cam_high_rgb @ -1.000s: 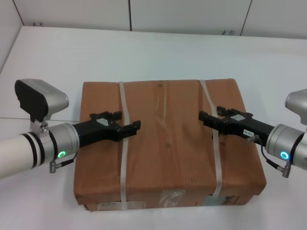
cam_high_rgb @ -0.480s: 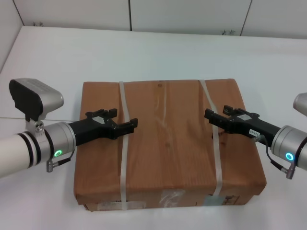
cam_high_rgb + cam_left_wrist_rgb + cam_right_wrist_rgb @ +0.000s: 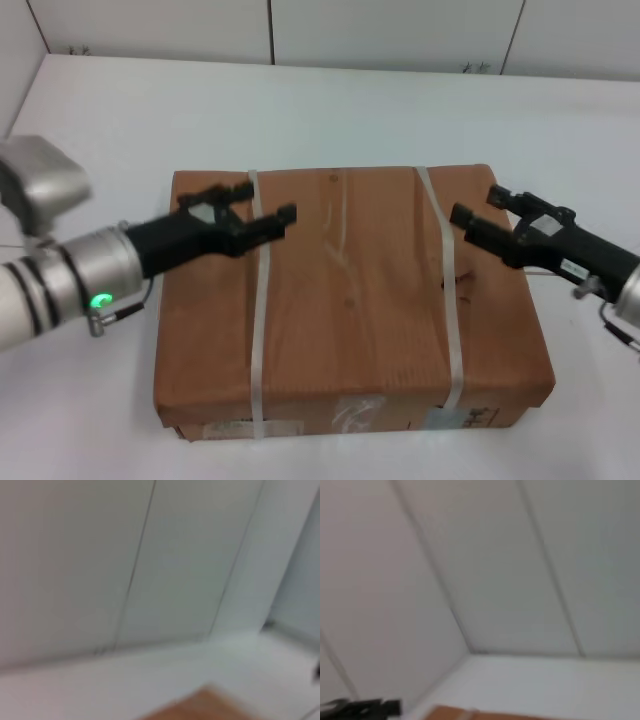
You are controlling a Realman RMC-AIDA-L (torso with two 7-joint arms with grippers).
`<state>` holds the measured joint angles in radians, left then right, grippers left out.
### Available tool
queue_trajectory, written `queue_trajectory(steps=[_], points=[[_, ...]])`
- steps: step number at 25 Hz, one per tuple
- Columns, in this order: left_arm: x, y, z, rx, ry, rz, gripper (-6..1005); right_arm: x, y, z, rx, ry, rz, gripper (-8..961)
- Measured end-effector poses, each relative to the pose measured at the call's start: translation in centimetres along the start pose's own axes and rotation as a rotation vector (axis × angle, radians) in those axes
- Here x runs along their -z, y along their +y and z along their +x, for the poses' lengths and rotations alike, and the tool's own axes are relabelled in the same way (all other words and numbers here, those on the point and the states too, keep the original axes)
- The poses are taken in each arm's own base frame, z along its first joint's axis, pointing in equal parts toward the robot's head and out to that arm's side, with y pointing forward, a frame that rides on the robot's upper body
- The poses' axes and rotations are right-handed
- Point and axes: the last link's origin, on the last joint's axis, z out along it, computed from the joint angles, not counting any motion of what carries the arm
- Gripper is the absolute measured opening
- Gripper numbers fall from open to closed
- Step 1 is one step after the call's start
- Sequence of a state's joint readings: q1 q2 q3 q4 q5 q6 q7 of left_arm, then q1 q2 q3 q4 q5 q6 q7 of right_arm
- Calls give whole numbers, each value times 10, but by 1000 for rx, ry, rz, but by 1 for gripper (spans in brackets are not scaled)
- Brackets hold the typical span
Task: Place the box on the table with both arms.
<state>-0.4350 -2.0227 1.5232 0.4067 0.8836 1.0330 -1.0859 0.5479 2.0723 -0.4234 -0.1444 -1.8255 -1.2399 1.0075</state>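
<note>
Box [image 3: 350,300] sits flat on the table [image 3: 330,105]. Left gripper [image 3: 262,215] and right gripper [image 3: 482,218] both hover over its top, fingers apart, holding nothing. I'd pull both arms clear evenly, staying off the straps [image 3: 258,320].

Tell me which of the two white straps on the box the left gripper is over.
The strap on the robot's left: the left gripper reaches across it, while the right gripper sits beside the other strap of the box.

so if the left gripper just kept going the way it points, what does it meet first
Probably the right gripper: the left gripper points across above the box toward it. Height over the box top is unclear, so it might graze the box instead.
</note>
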Motion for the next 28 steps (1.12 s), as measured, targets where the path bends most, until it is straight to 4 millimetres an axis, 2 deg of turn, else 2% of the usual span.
queue_trajectory(steps=[5,10,16,28], points=[[39,11,31,16,149,-225,796,11,25,-24,150,72,-321,766],[61,17,52,-1,96,-443,790,17,41,-43,217,79,-497,765],[58,24,51,-38,51,-505,790,22,48,-56,253,40,-576,764],[60,28,51,-52,61,-535,790,23,50,-60,264,31,-598,763]])
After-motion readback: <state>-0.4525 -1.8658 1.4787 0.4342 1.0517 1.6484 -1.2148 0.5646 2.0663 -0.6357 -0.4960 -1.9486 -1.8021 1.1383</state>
